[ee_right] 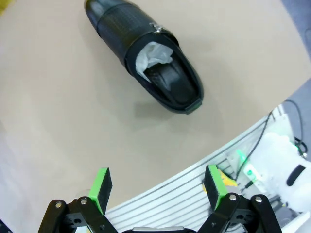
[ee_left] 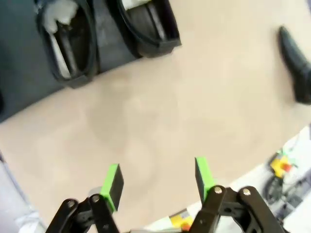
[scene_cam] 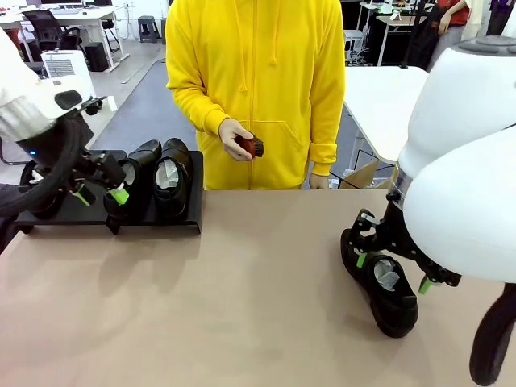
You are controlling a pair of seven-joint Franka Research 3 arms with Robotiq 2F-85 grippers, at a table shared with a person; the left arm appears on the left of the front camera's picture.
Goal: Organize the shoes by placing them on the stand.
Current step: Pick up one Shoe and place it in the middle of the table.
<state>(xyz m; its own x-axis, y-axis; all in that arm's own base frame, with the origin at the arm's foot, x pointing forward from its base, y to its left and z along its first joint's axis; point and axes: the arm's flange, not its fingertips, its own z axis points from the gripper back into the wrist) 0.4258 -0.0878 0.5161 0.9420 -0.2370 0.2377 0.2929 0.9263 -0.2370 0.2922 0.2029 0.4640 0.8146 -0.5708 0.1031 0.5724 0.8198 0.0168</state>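
Two black glossy shoes [scene_cam: 142,171] [scene_cam: 172,176] with white paper inside stand side by side on the right part of the low black stand [scene_cam: 165,220]. My left gripper [scene_cam: 101,194] hovers open just in front of the left one's heel. In the left wrist view both shoes [ee_left: 68,39] [ee_left: 146,22] lie on the stand [ee_left: 19,73], beyond the empty left gripper [ee_left: 158,180]. A third shoe [scene_cam: 380,284] lies on the table at the right. My right gripper [scene_cam: 393,272] is open above it. The right wrist view has this shoe [ee_right: 150,58] ahead of the right gripper [ee_right: 158,187], with nothing between the pads.
A person in a yellow hoodie [scene_cam: 258,72] stands at the far edge, one hand holding a small reddish-brown object [scene_cam: 251,146]. The tan tabletop [scene_cam: 258,290] is bare between the stand and the lone shoe. The table's near edge [ee_right: 204,160] lies close behind the right gripper.
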